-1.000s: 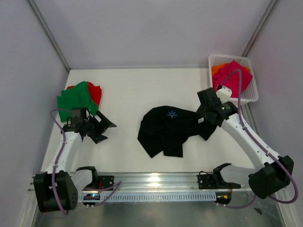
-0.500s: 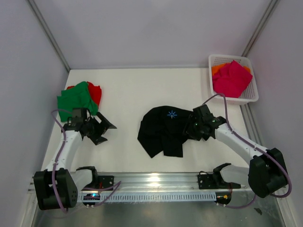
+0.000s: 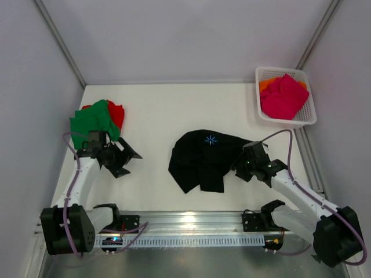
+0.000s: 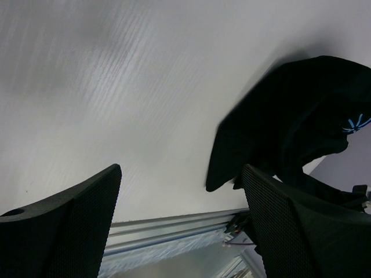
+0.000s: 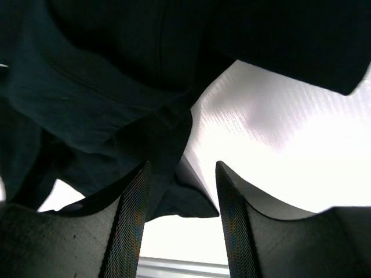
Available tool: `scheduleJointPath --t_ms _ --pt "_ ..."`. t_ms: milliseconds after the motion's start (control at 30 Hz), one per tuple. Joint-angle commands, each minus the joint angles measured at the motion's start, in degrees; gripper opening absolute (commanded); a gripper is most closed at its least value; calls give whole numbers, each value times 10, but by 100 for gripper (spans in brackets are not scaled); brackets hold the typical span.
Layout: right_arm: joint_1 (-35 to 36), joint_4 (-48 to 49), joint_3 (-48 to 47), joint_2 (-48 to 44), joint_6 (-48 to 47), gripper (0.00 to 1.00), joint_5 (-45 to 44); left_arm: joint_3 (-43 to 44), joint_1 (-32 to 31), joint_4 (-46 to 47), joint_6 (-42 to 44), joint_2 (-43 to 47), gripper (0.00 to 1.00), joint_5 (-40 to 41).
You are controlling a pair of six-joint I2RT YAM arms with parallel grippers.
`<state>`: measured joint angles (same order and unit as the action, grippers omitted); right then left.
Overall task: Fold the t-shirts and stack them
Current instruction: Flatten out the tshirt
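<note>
A large black t-shirt (image 3: 200,159) with a small blue mark lies crumpled mid-table. It also shows in the left wrist view (image 4: 290,116) and fills the right wrist view (image 5: 116,87). My right gripper (image 3: 237,167) is low at its right edge, open, and a loose flap of black cloth lies between its jaws (image 5: 181,168) without being pinched. My left gripper (image 3: 130,164) stands wide open over bare table at the left (image 4: 181,169), holding nothing. A green t-shirt (image 3: 93,120) lies on a red one (image 3: 119,113) at the far left. Magenta-pink (image 3: 284,95) and orange (image 3: 266,85) t-shirts sit in the basket.
The white lattice basket (image 3: 307,119) stands at the back right corner. A metal rail (image 3: 191,220) runs along the near edge between the arm bases. Grey walls close in the white table (image 3: 174,110) on three sides.
My right arm has come down and back toward the near side, from above the black shirt's right edge to table level beside it. Left arm barely moved.
</note>
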<state>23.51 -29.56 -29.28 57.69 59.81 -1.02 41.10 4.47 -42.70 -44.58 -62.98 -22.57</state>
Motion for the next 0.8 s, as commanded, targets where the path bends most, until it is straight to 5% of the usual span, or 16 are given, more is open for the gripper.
scheduleJointPath --t_ms 0,267,767 --pt "2 4 11 -55 42 53 -72 27 -1 -6 10 -8 88 -3" --pt "2 53 44 -109 56 53 -125 42 -1 2 8 -21 87 -12" --pt "2 200 76 -24 94 53 -116 53 -1 -26 27 -21 88 -4"
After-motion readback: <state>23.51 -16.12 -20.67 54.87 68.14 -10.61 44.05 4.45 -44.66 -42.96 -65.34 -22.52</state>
